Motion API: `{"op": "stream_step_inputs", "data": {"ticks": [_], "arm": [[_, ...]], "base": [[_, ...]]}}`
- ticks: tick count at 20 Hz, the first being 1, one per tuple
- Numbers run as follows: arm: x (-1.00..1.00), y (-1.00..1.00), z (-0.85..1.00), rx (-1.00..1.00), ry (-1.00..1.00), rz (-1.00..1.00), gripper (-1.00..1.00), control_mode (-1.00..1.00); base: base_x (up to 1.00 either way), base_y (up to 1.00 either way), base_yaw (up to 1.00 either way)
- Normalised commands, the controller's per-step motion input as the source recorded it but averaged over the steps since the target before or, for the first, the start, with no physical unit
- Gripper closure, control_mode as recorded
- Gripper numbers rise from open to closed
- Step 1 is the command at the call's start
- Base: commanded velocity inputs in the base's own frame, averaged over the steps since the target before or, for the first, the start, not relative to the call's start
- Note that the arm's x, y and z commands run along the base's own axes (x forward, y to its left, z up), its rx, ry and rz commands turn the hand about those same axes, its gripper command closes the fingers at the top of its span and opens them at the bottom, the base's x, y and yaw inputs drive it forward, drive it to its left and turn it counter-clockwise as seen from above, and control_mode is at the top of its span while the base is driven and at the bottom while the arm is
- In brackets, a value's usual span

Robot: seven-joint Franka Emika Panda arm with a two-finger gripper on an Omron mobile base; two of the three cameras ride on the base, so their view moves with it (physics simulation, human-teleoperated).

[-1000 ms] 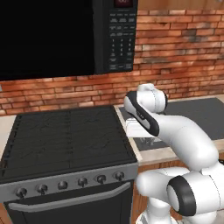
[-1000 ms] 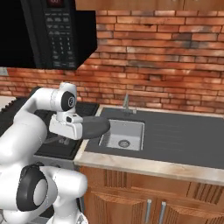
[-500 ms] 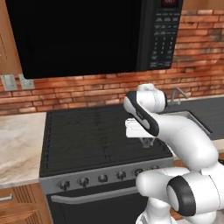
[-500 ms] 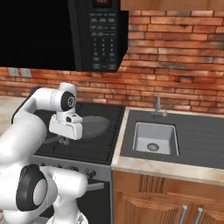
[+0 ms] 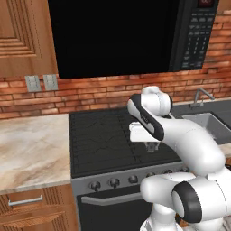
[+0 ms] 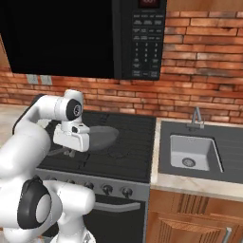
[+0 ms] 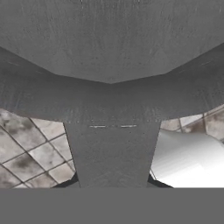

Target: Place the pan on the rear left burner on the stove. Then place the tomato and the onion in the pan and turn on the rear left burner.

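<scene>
Over the stove (image 5: 103,144), the bent arm holds the pan (image 6: 100,137) level.

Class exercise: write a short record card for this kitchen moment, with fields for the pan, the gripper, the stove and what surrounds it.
pan: grey and round, held above the stove's grates, apparently not set down
handle: dark, runs from the pan back into the gripper, as the hand view shows
gripper: closed on the pan's handle, over the stove's left half
stove: black cooktop with a row of knobs on its front
above stove: black microwave
right of stove: sink with a faucet
left of stove: marble counter
</scene>
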Motion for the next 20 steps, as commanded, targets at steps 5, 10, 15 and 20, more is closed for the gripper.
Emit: {"op": "stream_step_inputs", "data": {"ticks": [5, 10, 15, 20], "arm": [[0.02, 0.28, 0.00, -0.03, 0.00, 0.00, 1.00, -1.00], [0.18, 0.45, 0.00, -0.03, 0.00, 0.00, 1.00, -1.00], [0.33, 0.56, 0.00, -0.01, 0.00, 0.01, 1.00, -1.00], [0.28, 0.50, 0.00, 0.00, 0.00, 0.00, 1.00, -1.00]], "base": [[0.01, 0.24, 0.00], [0.00, 0.00, 0.00], [0.00, 0.00, 0.00], [0.00, 0.00, 0.00]]}}
